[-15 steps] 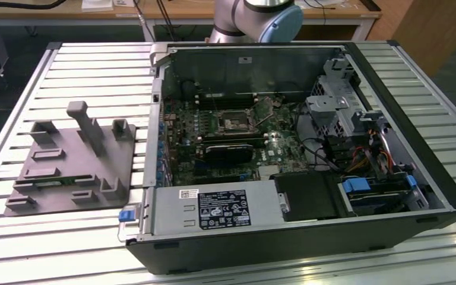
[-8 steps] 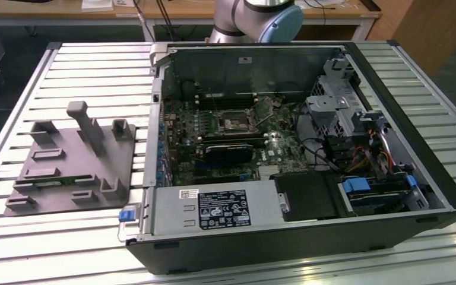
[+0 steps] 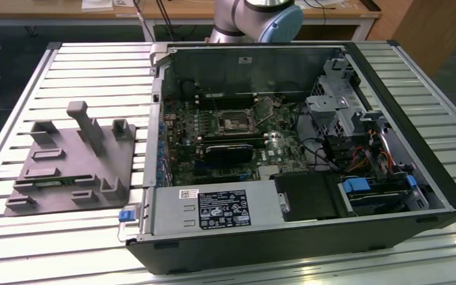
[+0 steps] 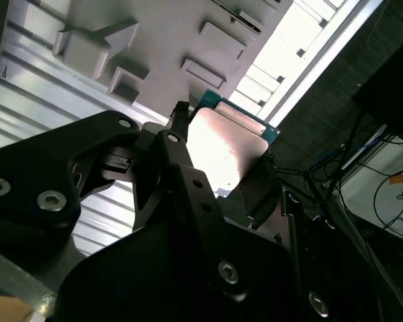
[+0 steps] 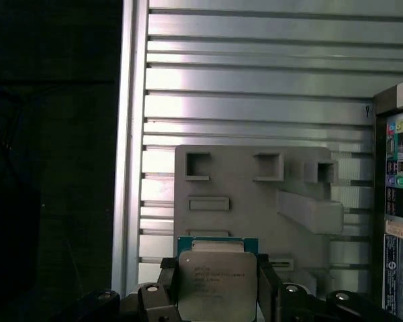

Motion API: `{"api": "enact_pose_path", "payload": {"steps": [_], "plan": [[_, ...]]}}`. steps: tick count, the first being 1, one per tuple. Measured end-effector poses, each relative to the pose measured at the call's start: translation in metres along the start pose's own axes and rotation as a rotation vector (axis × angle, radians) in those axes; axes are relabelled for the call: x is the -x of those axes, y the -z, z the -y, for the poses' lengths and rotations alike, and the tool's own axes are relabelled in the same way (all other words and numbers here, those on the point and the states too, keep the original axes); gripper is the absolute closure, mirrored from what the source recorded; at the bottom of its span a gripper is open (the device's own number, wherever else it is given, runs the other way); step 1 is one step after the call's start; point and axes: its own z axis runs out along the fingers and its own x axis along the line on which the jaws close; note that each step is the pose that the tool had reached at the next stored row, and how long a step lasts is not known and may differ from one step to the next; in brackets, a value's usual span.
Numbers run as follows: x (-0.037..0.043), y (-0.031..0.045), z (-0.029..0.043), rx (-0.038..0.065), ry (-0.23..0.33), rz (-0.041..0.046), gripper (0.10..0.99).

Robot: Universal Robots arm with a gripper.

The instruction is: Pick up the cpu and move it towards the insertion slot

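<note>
**Claw state.** In the first wrist view the claw (image 5: 217, 307) is pinching the chip (image 5: 217, 282). One black finger (image 5: 269, 295) presses against each of two opposite edges. The chip's silver-grey metal top faces this camera, with a strip of green board showing along one edge. In the second wrist view the chip (image 4: 225, 144) sits between the same black fingers (image 4: 178, 157). Its metal face is brightly lit and its green rim is visible.

**Chip location.** In both wrist views the grey fixture (image 5: 255, 194) lies behind the chip on the slatted table (image 5: 255, 87). The fixture looks clear of the chip. The rear panel of the computer case (image 5: 396, 201) stands to one side of the fixture, so the chip is held outside the case.

**Exterior view layout.**
- The open computer case (image 3: 402, 77) lies on the slatted table (image 3: 93, 71).
- The grey fixture (image 3: 73, 166) lies at 9 o'clock from the case, just beside its wall.
- The arm (image 3: 256, 18) stands at 12 o'clock from the case.
- The socket (image 3: 234, 123), a silvery frame around a dark centre, sits on the motherboard (image 3: 182, 160) inside the case.
- A black block (image 3: 228, 153) sits at 6 o'clock from the socket.
- The power supply (image 3: 204, 208) fills the case's 6 o'clock edge.

The socket holds no chip. The chip and the socket are well apart.
</note>
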Motion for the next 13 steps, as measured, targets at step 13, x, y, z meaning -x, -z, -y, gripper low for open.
{"api": "enact_pose_path", "payload": {"steps": [13], "plan": [[-0.0001, 0.0223, -0.0011, 0.000, 0.000, -0.0002, 0.541]]}}
